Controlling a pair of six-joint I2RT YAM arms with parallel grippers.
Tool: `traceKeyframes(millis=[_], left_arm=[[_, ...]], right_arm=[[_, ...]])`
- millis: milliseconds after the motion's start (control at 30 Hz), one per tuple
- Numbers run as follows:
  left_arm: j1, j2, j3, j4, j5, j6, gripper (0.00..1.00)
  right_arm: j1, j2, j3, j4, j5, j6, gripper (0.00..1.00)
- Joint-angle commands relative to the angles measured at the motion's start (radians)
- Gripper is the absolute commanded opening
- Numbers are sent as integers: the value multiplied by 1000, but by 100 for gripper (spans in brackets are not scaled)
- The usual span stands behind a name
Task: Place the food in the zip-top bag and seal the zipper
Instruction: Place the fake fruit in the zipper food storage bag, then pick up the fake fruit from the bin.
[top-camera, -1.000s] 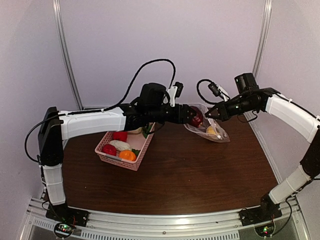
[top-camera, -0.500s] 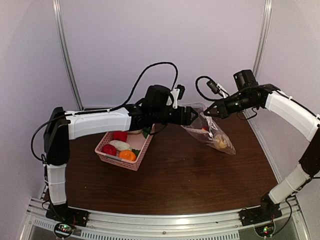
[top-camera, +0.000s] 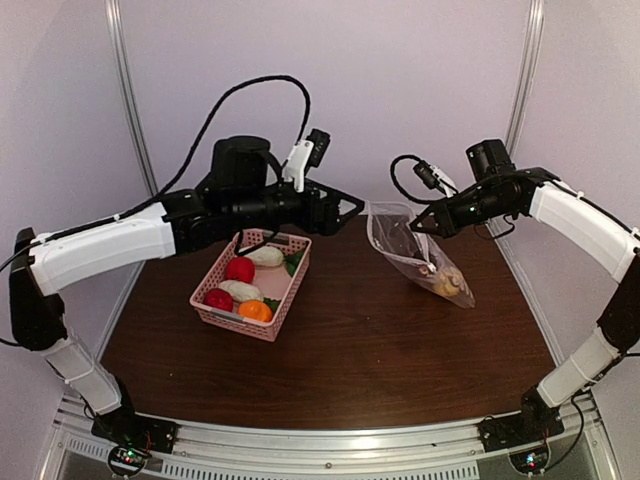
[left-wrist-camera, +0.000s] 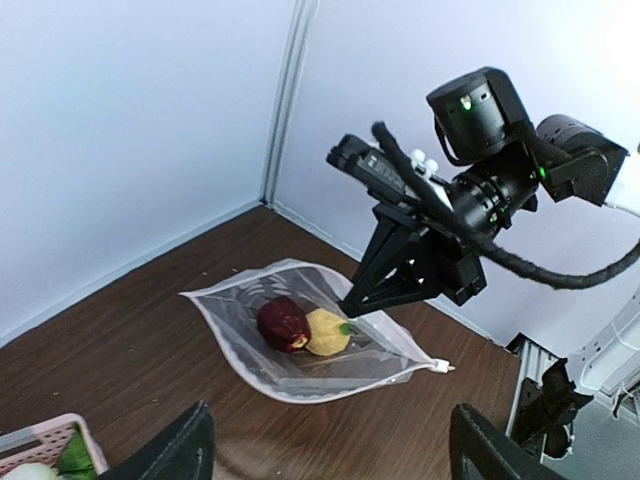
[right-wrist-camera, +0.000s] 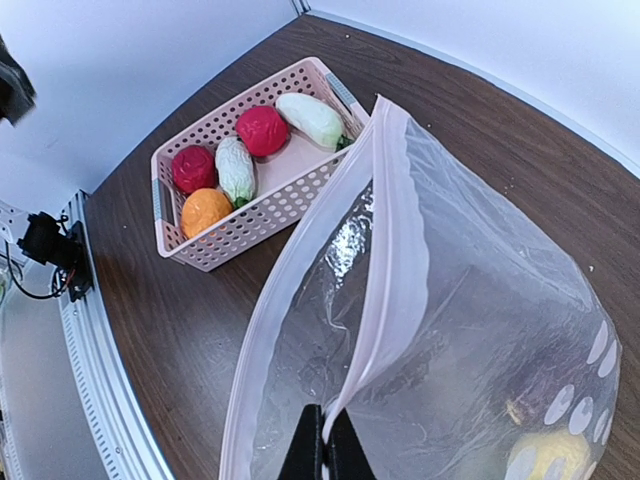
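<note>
Below right gripper (top-camera: 414, 228), clamped on zip-top bag (top-camera: 422, 262) mouth edge: food (left-wrist-camera: 284, 323) inside, blurred through crinkled plastic. Beside bag mouth, left gripper (top-camera: 350, 208) wide apart, empty; only finger ends in wrist view.

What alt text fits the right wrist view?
The right gripper, shut, pinches the mouth edge of the clear zip-top bag, whose mouth gapes open. A yellow toy shows through the bag's lower end. Behind, on the brown table, a pink basket holds two red toys, an orange one and two white radishes.
</note>
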Motion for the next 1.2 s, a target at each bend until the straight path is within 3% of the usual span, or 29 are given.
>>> traceKeyframes(millis=[0,367,533,767,1167], left_arm=[[15,-130,-116,-154,-230,104,83],[146,-262,-301,-523,-521,-57,88],[236,-277,-347,-573,-407,-121,84],[313,-160,-282,-655,-360,-150,82],[412,172,4,-697,-315,-44,79]], right_arm=[[-1,-29,-49,37,65,-58,0],[-14,-90,-171,162,140,-152,0],[-16,-142,-282,226,122,-158,0],[-50,-254,-417,360,78,-122,0],[-63,-243,-487,433,15,-100,0]])
